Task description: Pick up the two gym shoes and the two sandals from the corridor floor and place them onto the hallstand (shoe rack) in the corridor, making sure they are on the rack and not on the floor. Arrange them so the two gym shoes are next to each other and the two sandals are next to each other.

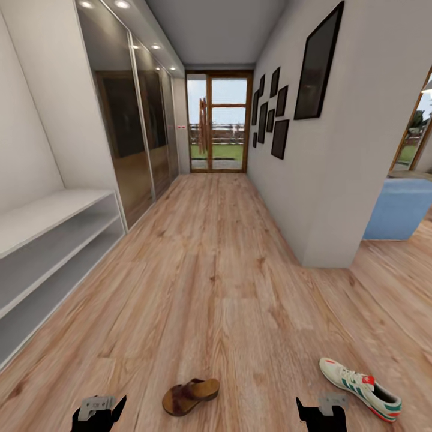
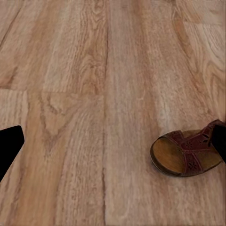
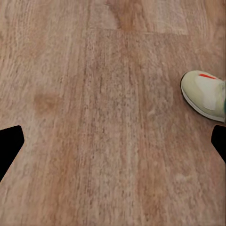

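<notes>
Both end effectors, left [image 1: 99, 414] and right [image 1: 322, 414], hang wide and empty over the light wood-plank floor [image 1: 228, 288]; a flat brown leather sandal [image 1: 190, 396] lies between them, and a white green-striped sneaker [image 1: 360, 387] just outside the right.

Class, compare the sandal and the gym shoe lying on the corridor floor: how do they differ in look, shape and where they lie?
The sandal is brown and open, with a strap over a flat insole; the gym shoe is white, closed and laced, with green stripes and red-orange accents. The sandal looks shorter and flatter than the gym shoe. In the head view the sandal lies nearer the left gripper, the gym shoe just beyond the right gripper. Both rest on the corridor floor, ungrasped.
</notes>
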